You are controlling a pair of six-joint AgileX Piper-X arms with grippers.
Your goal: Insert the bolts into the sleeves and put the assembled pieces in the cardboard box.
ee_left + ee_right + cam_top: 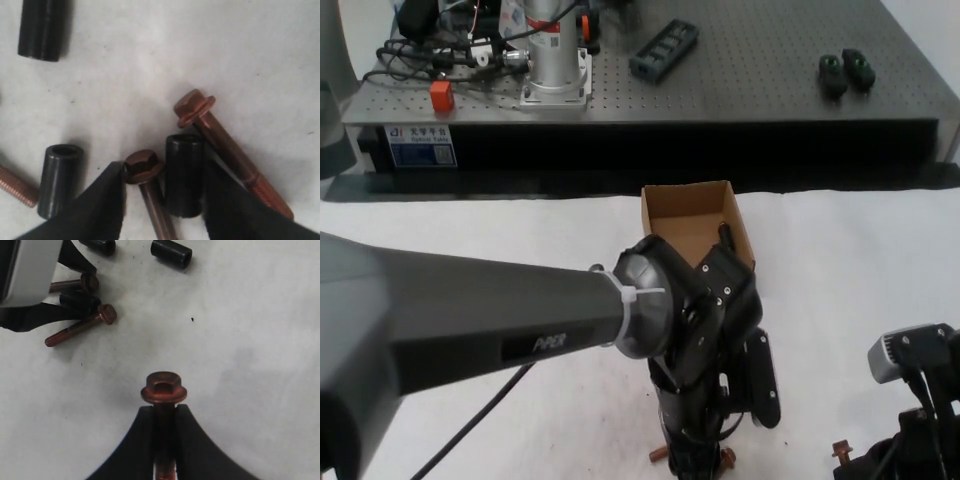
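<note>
Left gripper (pixel 164 175) is held spread astride black cylindrical sleeve (pixel 185 175) and neighbouring copper hex-flanged bolt (pixel 144 167); both could be caught on closing, skewing the sleeve; another copper bolt (pixel 164 389) is pinched by right gripper (pixel 164 412).

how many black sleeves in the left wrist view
3: the middle sleeve inside the open left gripper beside a bolt, a second sleeve just outside it, a third sleeve farther off. Others may be hidden.

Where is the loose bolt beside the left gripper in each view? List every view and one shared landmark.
High view: loose bolt, barely peeking beside the left gripper.
Left wrist view: bolt lying outside one finger.
Right wrist view: bolt lying beside that gripper.
Landmark: the left gripper.
</note>
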